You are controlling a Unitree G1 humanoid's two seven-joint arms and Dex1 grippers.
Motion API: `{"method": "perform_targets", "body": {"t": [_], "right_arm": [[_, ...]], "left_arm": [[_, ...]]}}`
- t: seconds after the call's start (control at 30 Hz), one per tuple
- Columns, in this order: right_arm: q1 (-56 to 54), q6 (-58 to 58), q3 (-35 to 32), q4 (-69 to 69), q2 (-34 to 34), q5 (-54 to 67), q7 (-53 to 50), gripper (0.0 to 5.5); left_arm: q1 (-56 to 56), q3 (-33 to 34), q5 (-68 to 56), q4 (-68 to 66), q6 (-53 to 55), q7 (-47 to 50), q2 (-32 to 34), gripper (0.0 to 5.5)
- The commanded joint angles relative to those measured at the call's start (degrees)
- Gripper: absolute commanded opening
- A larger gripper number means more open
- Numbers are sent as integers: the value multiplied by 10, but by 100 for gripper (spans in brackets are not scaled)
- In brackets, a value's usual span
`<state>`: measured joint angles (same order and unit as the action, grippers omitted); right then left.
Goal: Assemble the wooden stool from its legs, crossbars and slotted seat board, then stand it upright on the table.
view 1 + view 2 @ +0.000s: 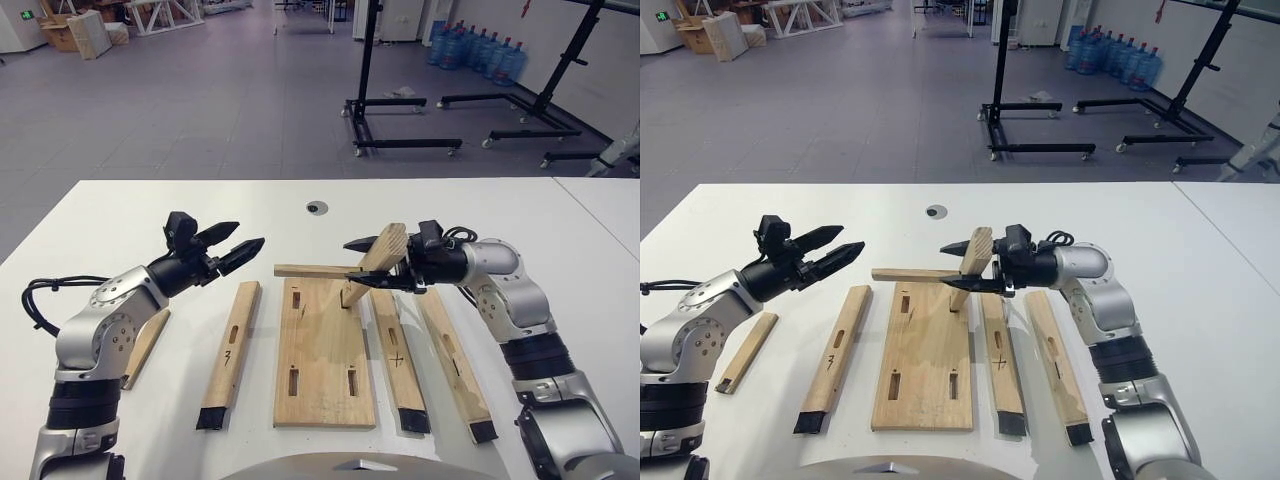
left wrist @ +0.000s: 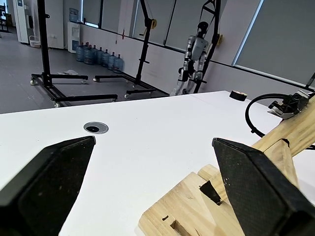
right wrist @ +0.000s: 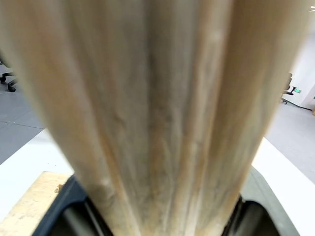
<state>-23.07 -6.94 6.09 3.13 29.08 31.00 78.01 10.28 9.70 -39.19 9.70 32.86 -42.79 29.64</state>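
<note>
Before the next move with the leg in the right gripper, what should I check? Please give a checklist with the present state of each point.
1. The right gripper shut firmly on the leg: ok.
2. The leg upright over the seat board: not ok, it tilts.
3. Its lower end seated in the board: cannot tell.
4. The left gripper open, holding nothing: ok.
5. The seat board flat on the table: ok.
</note>
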Motion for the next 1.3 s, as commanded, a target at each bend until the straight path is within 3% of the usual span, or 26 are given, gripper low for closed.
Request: {"method": "perform_targets", "body": {"t": [0.03, 0.33, 0.37, 0.53, 0.63, 0.77, 0.9, 1.07, 1.13, 1.2, 1.3], "right_arm": [[-14, -67, 15, 64, 20, 0, 36, 206], [-111, -92, 25, 185, 10, -32, 38, 205], [-114, -102, 23, 181, 10, -27, 35, 243], [-102, -120, -16, 140, 6, -12, -4, 324], [-78, -142, -56, 100, 25, 7, -29, 375], [-50, -174, -157, 63, 37, 64, -90, 429], [-25, -223, -283, -36, 11, 189, -205, 435], [67, -276, -335, -154, -32, 287, -341, 435], [129, -260, -338, -210, -93, 268, -456, 435], [212, -211, -279, -252, -129, 85, -594, 435], [308, -205, -199, -282, -108, -92, -685, 435]], "left_arm": [[16, -6, 18, -20, -16, 3, -7, 435], [-1, -12, 36, -29, -38, 10, -34, 435], [-1, -12, 40, -32, -40, 12, -36, 435], [-9, -11, 63, -33, -46, 36, -43, 435], [-23, 4, 66, -23, -52, 45, -40, 435], [-39, 33, 63, 13, -46, 69, -28, 435], [-71, 70, 53, 73, -23, 91, -7, 435], [-105, 74, 69, 110, -18, 142, -24, 435], [-112, 67, 81, 112, -27, 161, -36, 435], [-120, 67, 91, 121, -31, 185, -47, 435], [-128, 77, 103, 119, -36, 221, -66, 435]]}}
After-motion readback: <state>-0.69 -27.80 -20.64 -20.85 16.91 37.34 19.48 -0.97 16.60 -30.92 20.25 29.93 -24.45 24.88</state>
